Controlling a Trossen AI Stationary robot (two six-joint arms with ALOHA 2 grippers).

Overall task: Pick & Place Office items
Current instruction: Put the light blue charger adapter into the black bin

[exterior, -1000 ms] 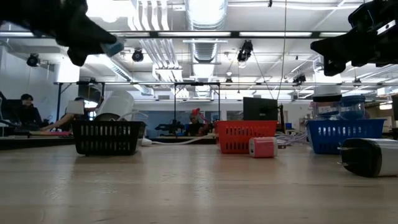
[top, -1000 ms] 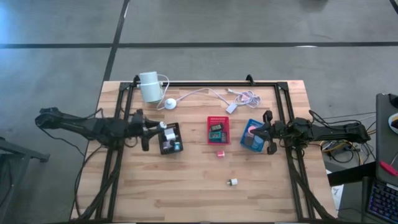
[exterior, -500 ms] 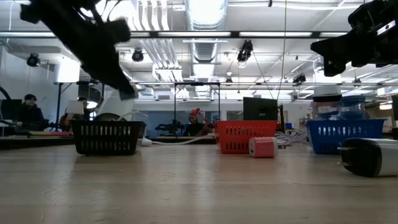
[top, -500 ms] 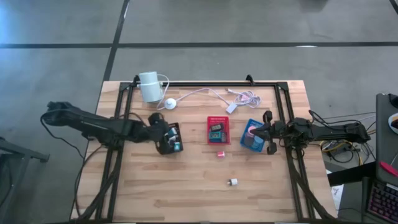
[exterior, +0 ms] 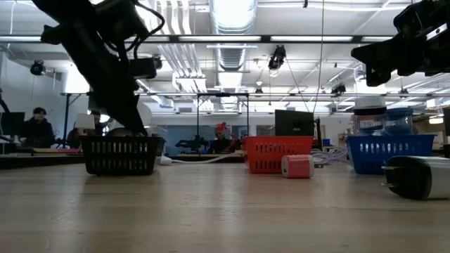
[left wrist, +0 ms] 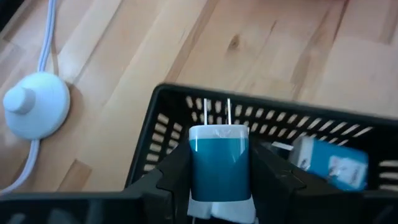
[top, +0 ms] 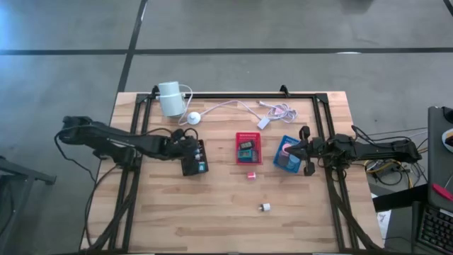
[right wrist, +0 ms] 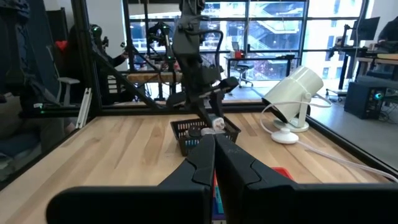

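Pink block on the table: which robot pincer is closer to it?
Right. The right pincer hangs over the blue tray, near the pink block; the left pincer is farther away, over the black tray.

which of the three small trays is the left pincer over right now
The black tray, the leftmost of the three. The left pincer holds a blue plug block above it; the red tray has no pincer over it, and the blue tray has the right pincer over it.

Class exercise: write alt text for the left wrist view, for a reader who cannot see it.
The left tool grips a teal and white plug adapter, prongs pointing away, just above a black basket. A blue and white piece lies inside the basket. Beyond it, a white round puck with a cable sits on the wooden table.
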